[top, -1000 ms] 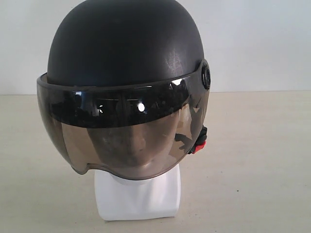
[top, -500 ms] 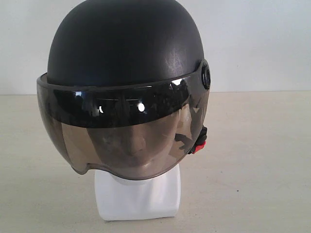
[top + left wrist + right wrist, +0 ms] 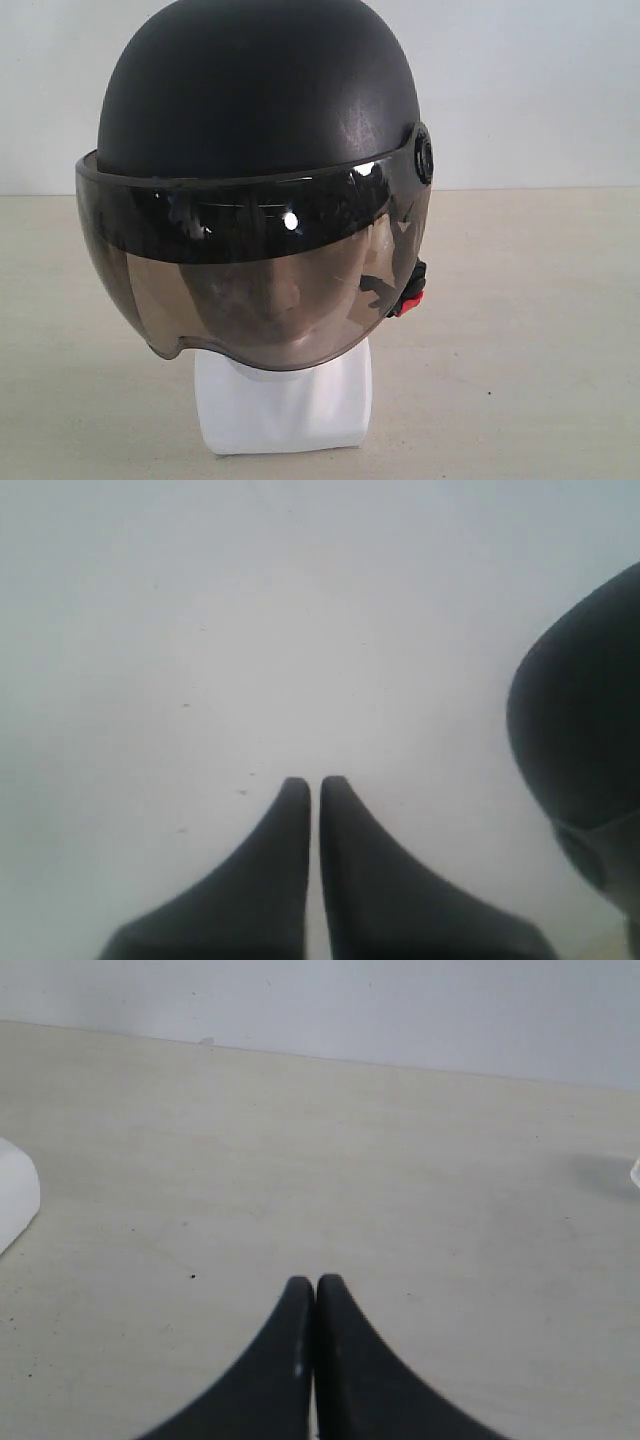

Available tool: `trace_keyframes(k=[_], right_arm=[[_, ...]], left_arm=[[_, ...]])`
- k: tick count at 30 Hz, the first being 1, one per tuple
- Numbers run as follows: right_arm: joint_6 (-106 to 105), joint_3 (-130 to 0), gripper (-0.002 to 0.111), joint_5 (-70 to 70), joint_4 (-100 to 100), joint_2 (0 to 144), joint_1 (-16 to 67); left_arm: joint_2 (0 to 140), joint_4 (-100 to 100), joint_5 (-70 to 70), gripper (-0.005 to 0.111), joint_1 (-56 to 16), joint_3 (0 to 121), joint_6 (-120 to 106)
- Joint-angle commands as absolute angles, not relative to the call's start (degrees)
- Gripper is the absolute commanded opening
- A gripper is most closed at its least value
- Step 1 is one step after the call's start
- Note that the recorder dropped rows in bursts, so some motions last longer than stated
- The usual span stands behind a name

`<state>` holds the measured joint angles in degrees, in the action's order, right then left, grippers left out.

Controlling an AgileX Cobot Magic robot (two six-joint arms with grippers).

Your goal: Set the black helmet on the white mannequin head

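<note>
The helmet sits fully on the head, upright and facing the exterior camera. Its visor is lowered over the face, which shows dimly through the tint. Below the visor, only the white neck and base of the head are uncovered, and the base rests on the counter. A red buckle hangs at the helmet's side, just below the visor pivot. Neither arm appears in the exterior view. The left end effector is narrow: its fingers are drawn together with only a thin slit between the tips, and nothing is held. It points at a pale plain surface, with the helmet close beside it but not touching. The right end effector is closed, tips touching and empty, above the bare counter, with the wall beyond.
</note>
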<state>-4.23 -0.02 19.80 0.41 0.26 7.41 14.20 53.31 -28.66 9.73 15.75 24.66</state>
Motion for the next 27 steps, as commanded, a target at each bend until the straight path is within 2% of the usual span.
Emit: trace_keyframes(k=[1, 4, 6, 12, 24, 27], right_arm=[[-4.4, 0.0, 0.0, 18.6, 0.4, 0.0, 7.0], [-4.4, 0.0, 0.0, 18.5, 0.4, 0.0, 7.0], [-4.4, 0.0, 0.0, 18.5, 0.4, 0.0, 7.0], [-4.4, 0.0, 0.0, 18.5, 0.4, 0.0, 7.0], [-4.4, 0.0, 0.0, 18.5, 0.4, 0.0, 7.0], [-4.4, 0.0, 0.0, 18.5, 0.4, 0.0, 7.0]], left_arm=[[14.1, 30.9, -18.1, 0.004, 9.4, 14.6, 16.2], [14.1, 6.8, -8.6, 0.004, 9.4, 12.8, 12.3], [14.1, 0.8, -3.2, 0.004, 9.4, 11.6, 11.5], [12.6, 4.2, 5.3, 0.004, 9.4, 7.7, 11.9], [0.0, 8.8, 6.3, 0.004, 9.4, 0.0, 4.7], [0.0, 8.4, 15.6, 0.004, 9.4, 0.0, 3.6]])
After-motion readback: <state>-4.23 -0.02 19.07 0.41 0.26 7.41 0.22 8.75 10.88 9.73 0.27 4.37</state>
